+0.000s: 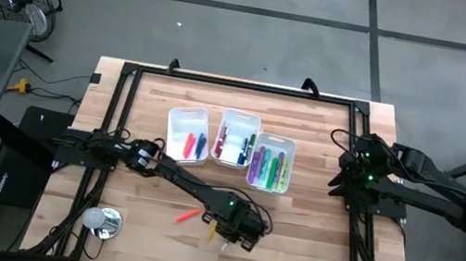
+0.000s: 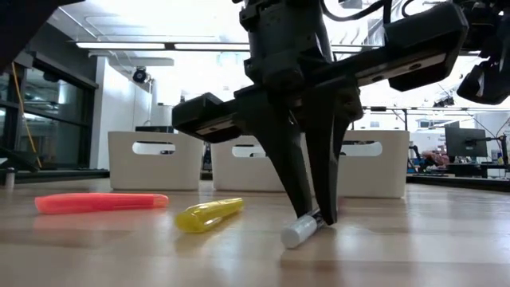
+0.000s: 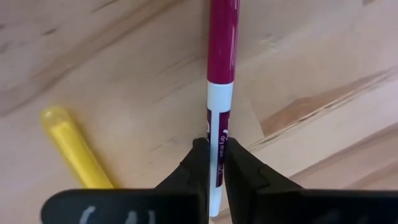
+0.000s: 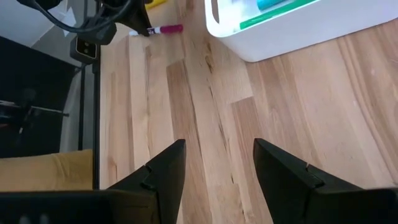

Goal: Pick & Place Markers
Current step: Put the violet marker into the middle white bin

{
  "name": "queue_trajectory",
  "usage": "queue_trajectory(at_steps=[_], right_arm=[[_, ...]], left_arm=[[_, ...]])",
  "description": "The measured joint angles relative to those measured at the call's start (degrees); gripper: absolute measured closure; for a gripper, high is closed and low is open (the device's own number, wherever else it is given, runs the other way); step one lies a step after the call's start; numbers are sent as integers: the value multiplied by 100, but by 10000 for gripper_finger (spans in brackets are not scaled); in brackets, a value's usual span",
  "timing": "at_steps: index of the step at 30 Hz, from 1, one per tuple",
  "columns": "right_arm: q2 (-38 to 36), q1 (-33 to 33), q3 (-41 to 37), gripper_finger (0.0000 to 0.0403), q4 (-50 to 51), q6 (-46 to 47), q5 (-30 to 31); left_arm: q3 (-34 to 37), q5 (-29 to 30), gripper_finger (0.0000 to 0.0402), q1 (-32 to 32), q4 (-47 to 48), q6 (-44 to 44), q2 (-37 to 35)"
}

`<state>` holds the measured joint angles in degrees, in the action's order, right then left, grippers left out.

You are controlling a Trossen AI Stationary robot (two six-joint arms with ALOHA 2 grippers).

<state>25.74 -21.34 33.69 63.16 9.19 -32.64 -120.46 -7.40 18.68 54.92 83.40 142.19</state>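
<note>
The left gripper (image 3: 211,163), low in the centre of the overhead frame, has its fingers (image 2: 288,159) pinched tight on the white barrel of a magenta marker (image 3: 221,56) lying flat on the wooden table (image 1: 308,246). In the level view the two dark fingers come down to the tabletop at centre frame, the marker's white end (image 2: 300,230) poking out toward the camera at their tips. A yellow marker (image 2: 209,214) lies just beside it, to the left in that view, apart from the fingers, and an orange-red marker (image 2: 100,202) lies farther left again.

In the overhead frame three white bins (image 1: 229,136) sit side by side above centre, each holding coloured markers (image 1: 268,169); the orange-red marker lies loose below them, left of the gripper. A round silver object (image 1: 103,220) rests at lower left.

The right gripper (image 4: 217,168) hovers over bare boards at the right edge of the table, its fingers partly open and holding nothing. Its wrist camera catches a corner of one bin (image 4: 292,25) at upper right and, at the top left, the magenta marker (image 4: 165,28) with the left arm over it.
</note>
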Motion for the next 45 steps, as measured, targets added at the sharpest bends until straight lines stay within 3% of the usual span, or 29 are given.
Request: queue_trajectory(at_steps=[7,13,16,27,35,40,45], right_arm=[[0,-1,0,226,-181,130,-27],[0,-2,0,226,-523,311,-36],[0,0,0,226,-721,461,-82],[4,0,0,226,-806,604,-92],[-81,62,-4,226,-96,754,-125],[-95,584,-7,226,95,354,-501],[34,1611,-169,226,-71,751,-444]], left_arm=[[-429,98,385,-92,330,-985,25],[-853,1254,393,-318,314,-1326,81],[-1191,1441,401,-441,338,-1602,73],[-1411,955,400,-621,96,-1869,-27],[-1409,639,401,-597,16,-2026,101],[-1416,665,401,-595,-102,-2404,92],[-1416,640,402,-593,-134,-2786,92]])
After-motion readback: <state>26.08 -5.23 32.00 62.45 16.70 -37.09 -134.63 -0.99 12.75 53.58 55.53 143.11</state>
